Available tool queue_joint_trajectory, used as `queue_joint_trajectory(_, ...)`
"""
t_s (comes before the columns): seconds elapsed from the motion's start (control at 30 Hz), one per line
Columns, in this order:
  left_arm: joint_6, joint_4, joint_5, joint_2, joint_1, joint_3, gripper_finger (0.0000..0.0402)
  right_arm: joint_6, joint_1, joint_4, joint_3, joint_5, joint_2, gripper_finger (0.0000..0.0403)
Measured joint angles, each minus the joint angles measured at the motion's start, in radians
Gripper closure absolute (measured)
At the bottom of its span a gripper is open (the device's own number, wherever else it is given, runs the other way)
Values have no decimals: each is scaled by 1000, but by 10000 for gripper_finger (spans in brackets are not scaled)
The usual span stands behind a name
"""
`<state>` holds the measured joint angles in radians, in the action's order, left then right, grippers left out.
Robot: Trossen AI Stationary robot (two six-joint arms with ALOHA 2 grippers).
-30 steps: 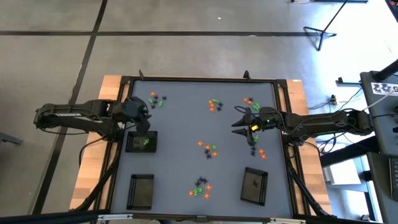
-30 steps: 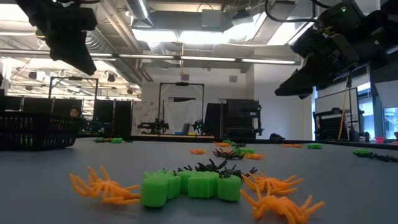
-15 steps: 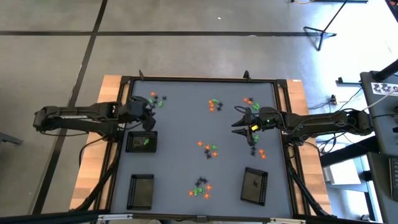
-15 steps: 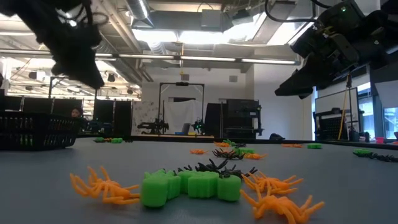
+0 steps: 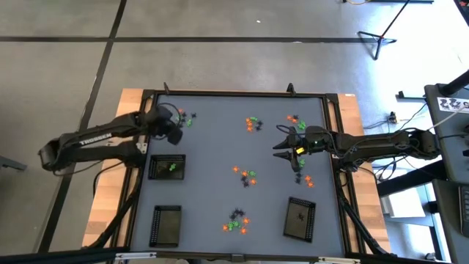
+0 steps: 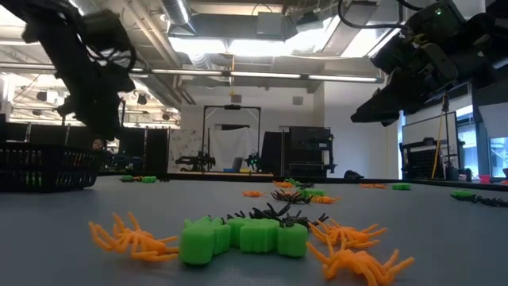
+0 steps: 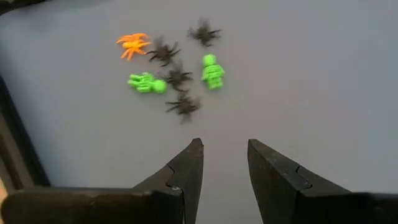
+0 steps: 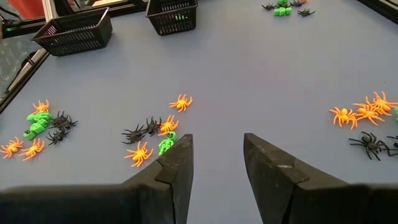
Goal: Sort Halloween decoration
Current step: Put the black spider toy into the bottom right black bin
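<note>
We hover the left end effector (image 7: pixel 222 160), spread and empty, near the desk-corner trinket cluster (image 7: pixel 177 74); next, descend onto one piece.

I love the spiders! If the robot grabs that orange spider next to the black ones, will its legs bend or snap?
Probably bend. The orange spider has thin, splayed legs that look like soft plastic. It seems very light, so it may skid when nudged. Lying flat beside the black spiders, it won't roll, but thin legs could slip between the left gripper fingers.

I see a smooth, matt grey table (image 5: pixel 220 147) with bare wood edges (image 5: pixel 110 213); the little spiders (image 7: pixel 177 78) look like shiny plastic, and the black baskets (image 8: pixel 74 32) maybe plastic mesh
</note>
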<state>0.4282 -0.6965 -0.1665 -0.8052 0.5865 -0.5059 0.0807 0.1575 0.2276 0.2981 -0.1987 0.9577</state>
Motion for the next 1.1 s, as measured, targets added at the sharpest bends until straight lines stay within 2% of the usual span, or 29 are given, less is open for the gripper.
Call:
queue_joint_trajectory(0.17, -125, 71, 95, -141, 139, -1, 284, 0, 0, 0, 0, 0, 0, 262)
queue_joint_trajectory(0.33, -193, 159, 146, -267, 201, -5, 284, 0, 0, 0, 0, 0, 0, 262)
queue_joint_trajectory(0.57, -222, 169, 143, -393, 206, -73, 284, 0, 0, 0, 0, 0, 0, 262)
queue_joint_trajectory(0.77, -221, 168, 128, -485, 206, -81, 284, 0, 0, 1, 0, 0, 0, 262)
queue_joint_trajectory(1.1, -205, 221, 98, -543, 206, -81, 284, 0, 0, 1, 0, 0, 0, 262)
